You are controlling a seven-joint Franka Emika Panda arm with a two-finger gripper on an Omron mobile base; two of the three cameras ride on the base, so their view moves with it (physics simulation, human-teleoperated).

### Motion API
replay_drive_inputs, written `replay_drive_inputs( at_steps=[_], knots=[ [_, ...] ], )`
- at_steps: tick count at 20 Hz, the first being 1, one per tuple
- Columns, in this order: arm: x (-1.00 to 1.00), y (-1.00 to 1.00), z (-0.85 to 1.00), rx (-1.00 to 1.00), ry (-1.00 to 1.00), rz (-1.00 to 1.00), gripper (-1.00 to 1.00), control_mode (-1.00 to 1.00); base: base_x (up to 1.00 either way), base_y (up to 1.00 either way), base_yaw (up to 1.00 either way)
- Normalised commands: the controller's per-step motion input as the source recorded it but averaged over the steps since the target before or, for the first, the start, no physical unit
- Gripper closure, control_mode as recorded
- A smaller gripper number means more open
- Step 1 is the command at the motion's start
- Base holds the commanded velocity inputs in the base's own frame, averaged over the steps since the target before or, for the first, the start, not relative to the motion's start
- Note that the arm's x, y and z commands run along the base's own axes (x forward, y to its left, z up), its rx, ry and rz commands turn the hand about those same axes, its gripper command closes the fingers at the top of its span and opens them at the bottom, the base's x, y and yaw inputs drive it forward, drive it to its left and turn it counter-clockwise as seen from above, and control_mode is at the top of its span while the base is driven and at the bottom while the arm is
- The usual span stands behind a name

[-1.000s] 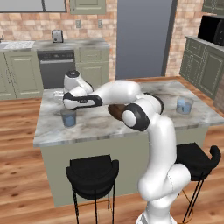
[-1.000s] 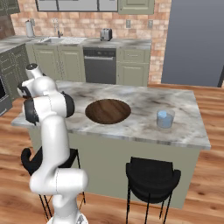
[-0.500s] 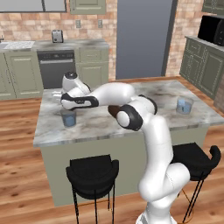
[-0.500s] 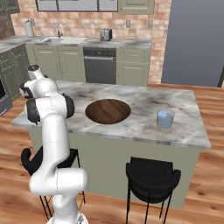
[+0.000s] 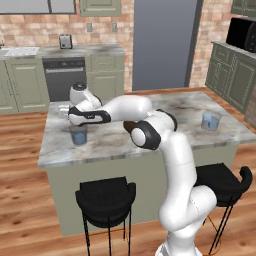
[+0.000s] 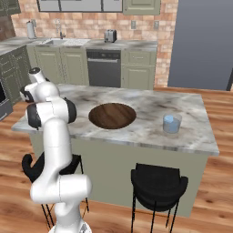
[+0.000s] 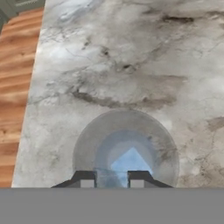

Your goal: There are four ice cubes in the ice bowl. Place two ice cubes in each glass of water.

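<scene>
My gripper (image 7: 111,180) hangs straight over the left glass of water (image 7: 126,148), a grey-blue tumbler seen from above. Its fingers stand narrow, shut on a pale blue ice cube (image 7: 130,162) that shows between and just past the fingertips, over the water. In the left base view the gripper (image 5: 76,122) sits just above that glass (image 5: 78,135) near the island's left end. The other glass (image 5: 211,120) (image 6: 172,124) stands at the right end. The dark-brown ice bowl (image 6: 112,115) lies mid-counter.
The marble island counter (image 6: 150,102) ends close to the left glass, with wooden floor (image 7: 15,87) beyond. Two black stools (image 5: 104,197) (image 5: 222,182) stand at the island's near side. Cabinets and a dishwasher (image 5: 65,75) line the back wall.
The hand has swung a little left and down, coming over the left glass. Its fingers have stayed shut.
</scene>
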Motion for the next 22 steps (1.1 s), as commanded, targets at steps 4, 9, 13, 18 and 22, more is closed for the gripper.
replay_drive_inputs(
  at_steps=[4, 9, 13, 18, 22],
  knots=[
    [0.0, -0.09, -0.16, 0.0, 0.0, 0.0, 1.0, -1.0, 0.0, 0.0, 0.0],
    [0.06, -0.08, -0.13, 0.0, 0.0, 0.0, 1.0, -1.0, 0.0, 0.0, 0.0],
    [0.33, 0.0, -0.11, 0.0, 0.0, 0.0, 1.0, -1.0, 0.0, 0.0, 0.0],
    [0.31, 0.0, -0.04, 0.0, 0.0, 0.0, 1.0, -1.0, 0.0, 0.0, 0.0],
    [0.24, 0.07, 0.0, 0.0, 0.0, 0.0, -1.0, -1.0, 0.0, 0.0, 0.0]
  ],
)
